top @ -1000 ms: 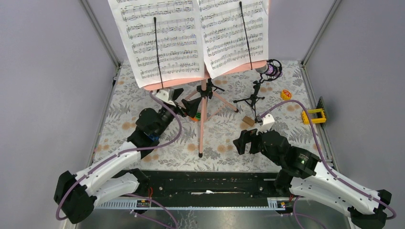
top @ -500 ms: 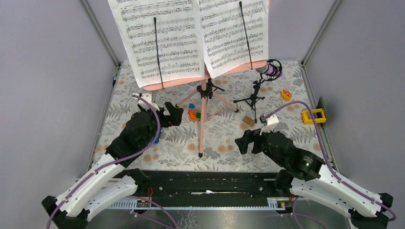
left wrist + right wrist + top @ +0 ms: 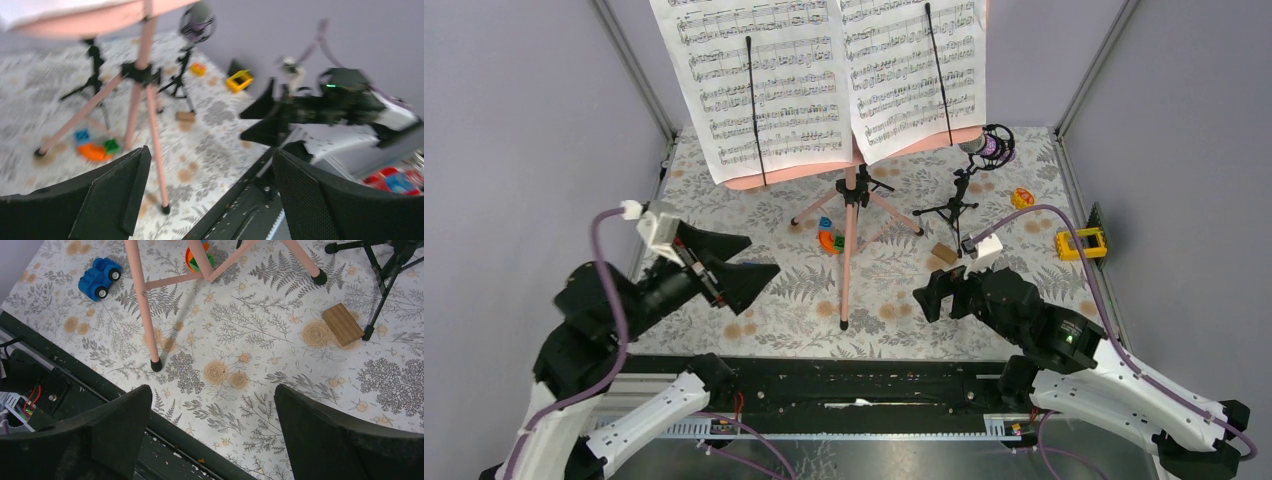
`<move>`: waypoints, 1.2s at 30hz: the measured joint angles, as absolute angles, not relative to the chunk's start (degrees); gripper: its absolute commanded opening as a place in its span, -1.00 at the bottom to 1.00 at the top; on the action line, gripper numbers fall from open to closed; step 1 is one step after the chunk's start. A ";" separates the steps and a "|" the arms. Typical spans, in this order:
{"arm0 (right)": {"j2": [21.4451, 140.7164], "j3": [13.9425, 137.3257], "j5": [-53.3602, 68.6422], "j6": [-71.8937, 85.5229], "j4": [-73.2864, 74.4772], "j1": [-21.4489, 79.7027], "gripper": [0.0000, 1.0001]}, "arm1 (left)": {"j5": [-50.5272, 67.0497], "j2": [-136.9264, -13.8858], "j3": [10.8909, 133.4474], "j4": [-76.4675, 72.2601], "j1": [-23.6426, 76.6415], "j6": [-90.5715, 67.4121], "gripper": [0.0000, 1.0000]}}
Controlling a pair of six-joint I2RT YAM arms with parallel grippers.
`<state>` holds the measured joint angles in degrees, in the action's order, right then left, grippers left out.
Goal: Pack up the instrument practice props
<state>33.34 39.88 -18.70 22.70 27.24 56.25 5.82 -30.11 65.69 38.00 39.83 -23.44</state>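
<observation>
White sheet-music pages (image 3: 824, 80) stand on the salmon-pink rack (image 3: 774, 179), held by two black clips. Its pink tripod legs (image 3: 849, 255) also show in the left wrist view (image 3: 150, 95) and the right wrist view (image 3: 142, 305). The purple glitter silver-headed microphone (image 3: 987, 147) sits on a black stand at the back right and shows in the left wrist view (image 3: 197, 22). The plain pink microphone is out of view. My left gripper (image 3: 759, 258) (image 3: 210, 155) is open, empty and raised left of the tripod. My right gripper (image 3: 929, 293) (image 3: 214, 392) is open and empty, right of the front leg.
A blue toy car (image 3: 99, 277) lies left of the tripod. Orange and green blocks (image 3: 828, 240) lie under it. A wooden block (image 3: 943, 253) lies by the microphone stand's legs (image 3: 380, 290). A yellow block (image 3: 1082, 243) and a small orange piece (image 3: 1022, 198) lie at the right. Grey walls close in the floral mat (image 3: 894, 310).
My left arm has pulled back from the tripod, swung left and lifted, its open gripper now pointing right. My right arm has barely moved.
</observation>
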 measured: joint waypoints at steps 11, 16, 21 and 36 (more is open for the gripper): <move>33.45 42.94 -16.49 21.41 28.14 56.23 0.99 | 15.92 -41.10 93.01 40.93 39.83 -18.00 0.86; 34.02 47.13 -15.66 21.43 28.21 56.25 0.99 | 9.91 -50.26 103.96 40.62 39.83 -18.90 0.82; 36.69 54.35 -12.75 21.45 28.49 56.23 0.99 | 5.19 -57.10 108.49 40.66 39.83 -19.66 0.81; 49.93 81.54 -3.97 25.39 25.93 56.25 0.99 | -4.54 -62.57 112.53 40.58 39.83 -21.08 0.68</move>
<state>49.93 81.54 -3.97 25.39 25.93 56.25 -4.54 -62.57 112.53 40.58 39.83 -21.08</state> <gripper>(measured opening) 0.994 0.874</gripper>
